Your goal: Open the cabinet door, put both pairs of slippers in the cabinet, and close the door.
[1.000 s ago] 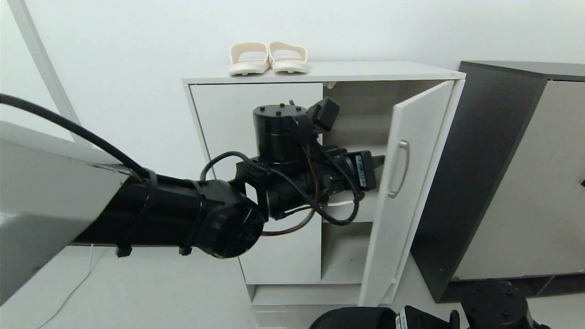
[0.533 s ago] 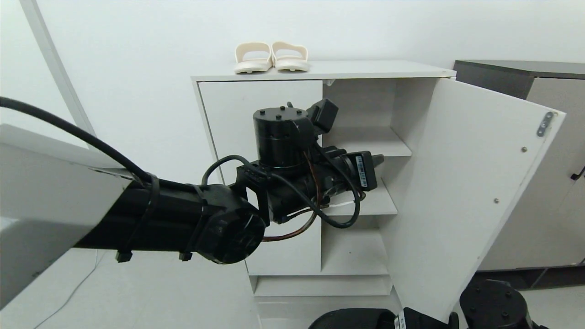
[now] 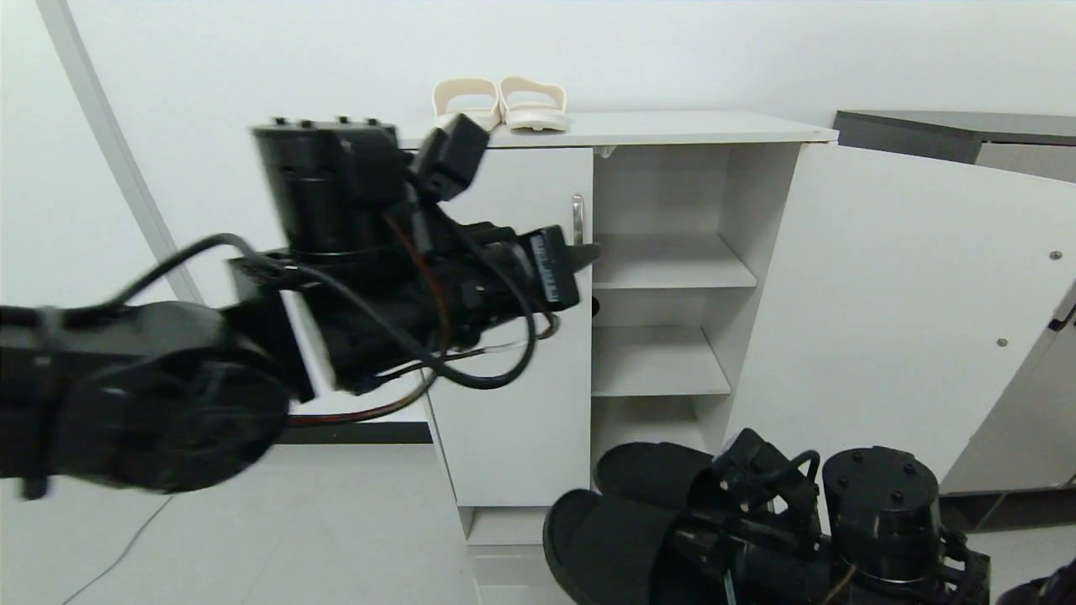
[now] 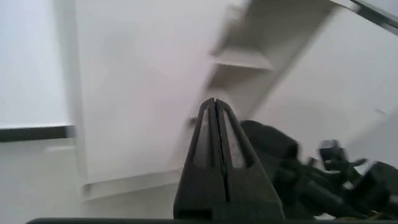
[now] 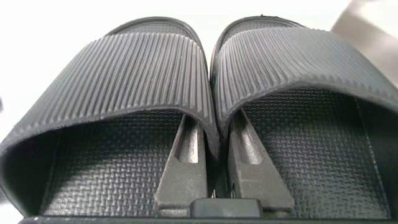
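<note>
Head view: the white cabinet (image 3: 672,126) fills the centre. Its right door (image 3: 908,319) stands swung wide to the right and its left door (image 3: 504,378) is closed. The open side shows two shelves (image 3: 664,269). The cream slippers (image 3: 502,104) sit side by side on the cabinet's top, upper centre. The black slippers (image 3: 622,512) are at lower centre, outside the cabinet and below its open side. The left gripper (image 3: 587,250) is at centre, in front of the closed door.

Left wrist view: the left gripper's (image 4: 215,109) jaws are pressed together, holding nothing, and point toward the cabinet.

Right wrist view: the right gripper (image 5: 214,162) has one finger inside each black slipper, pinching their adjoining straps together.
</note>
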{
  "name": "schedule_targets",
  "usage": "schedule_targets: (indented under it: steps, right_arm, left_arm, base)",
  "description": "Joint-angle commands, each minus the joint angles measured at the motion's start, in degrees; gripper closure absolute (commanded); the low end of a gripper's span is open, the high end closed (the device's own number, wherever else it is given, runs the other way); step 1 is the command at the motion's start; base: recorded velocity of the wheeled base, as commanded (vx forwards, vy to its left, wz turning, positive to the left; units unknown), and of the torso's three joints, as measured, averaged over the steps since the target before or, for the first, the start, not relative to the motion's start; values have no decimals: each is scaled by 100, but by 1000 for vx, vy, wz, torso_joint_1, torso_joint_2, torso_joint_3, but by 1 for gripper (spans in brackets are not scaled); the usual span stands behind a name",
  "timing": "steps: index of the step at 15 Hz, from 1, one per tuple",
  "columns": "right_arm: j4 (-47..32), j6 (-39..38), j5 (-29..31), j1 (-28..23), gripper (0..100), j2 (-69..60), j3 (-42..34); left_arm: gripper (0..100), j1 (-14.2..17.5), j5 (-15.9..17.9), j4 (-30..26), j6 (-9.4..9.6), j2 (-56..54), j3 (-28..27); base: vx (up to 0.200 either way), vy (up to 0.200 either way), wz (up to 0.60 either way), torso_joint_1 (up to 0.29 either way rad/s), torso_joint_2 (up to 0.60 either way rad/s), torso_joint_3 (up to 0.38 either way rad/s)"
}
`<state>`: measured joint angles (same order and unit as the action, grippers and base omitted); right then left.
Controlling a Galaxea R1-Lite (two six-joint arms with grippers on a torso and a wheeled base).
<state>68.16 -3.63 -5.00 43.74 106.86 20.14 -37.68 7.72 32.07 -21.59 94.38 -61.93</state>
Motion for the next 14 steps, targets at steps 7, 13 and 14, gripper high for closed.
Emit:
schedule_targets:
  steps: [7, 13, 14]
  right_arm:
    - [-321, -182, 2627, -226, 100, 1188, 1765]
    - [-690, -287, 3479, -243, 100, 1276, 2152]
    - [-690, -287, 3479, -234, 100, 1293, 2152]
  left_arm:
    - [100, 2476, -1800, -984, 674, -4542, 3187]
    - [100, 3970, -2582, -1608, 1166, -6766, 4954]
    - [100, 4401, -2565, -1933, 1289, -7460, 5428]
  base:
    - [0, 0, 0, 0, 0, 0]
    - [0, 0, 0, 0, 0, 0]
    - [0, 0, 0, 0, 0, 0]
